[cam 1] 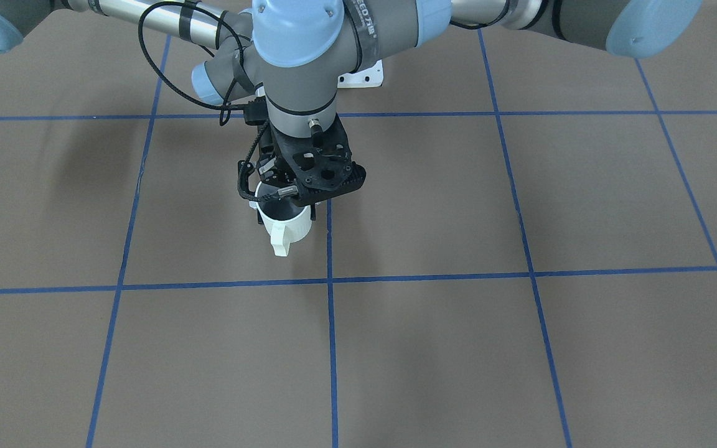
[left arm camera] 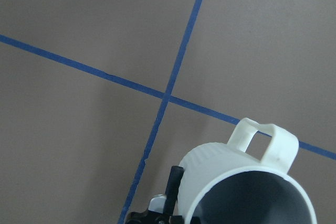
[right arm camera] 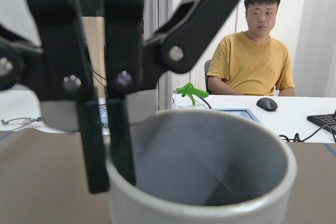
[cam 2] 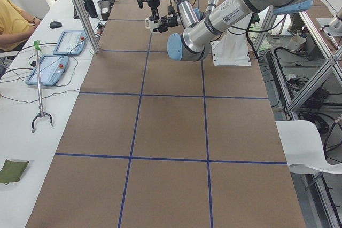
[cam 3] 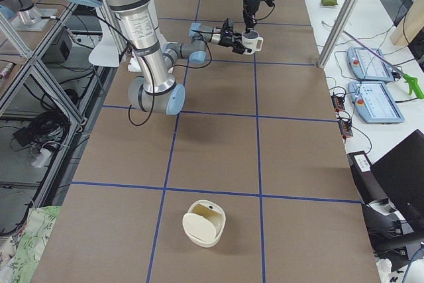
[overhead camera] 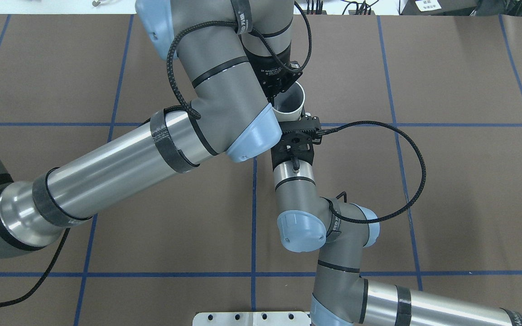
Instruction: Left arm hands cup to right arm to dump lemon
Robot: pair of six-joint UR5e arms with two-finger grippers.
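The off-white cup (cam 1: 290, 231) hangs above the table with its handle toward the operators' side. My left gripper (overhead camera: 275, 97) comes down from above and is shut on the cup's rim, one finger (right arm camera: 122, 140) inside and one outside the wall. My right gripper (cam 1: 285, 210) reaches in level from the robot's side, and its fingers lie against both sides of the cup (overhead camera: 291, 103). The cup also shows in the left wrist view (left arm camera: 226, 174) and the right wrist view (right arm camera: 210, 156). Its greyish inside shows no lemon, and its bottom is hidden.
A cream rounded container (cam 3: 204, 223) stands on the brown, blue-taped table near its right end. A white mounting plate (cam 1: 361, 78) sits by the robot's base. An operator in yellow (right arm camera: 252, 51) sits at the side desk, beside metal posts (cam 2: 80, 14) and tablets.
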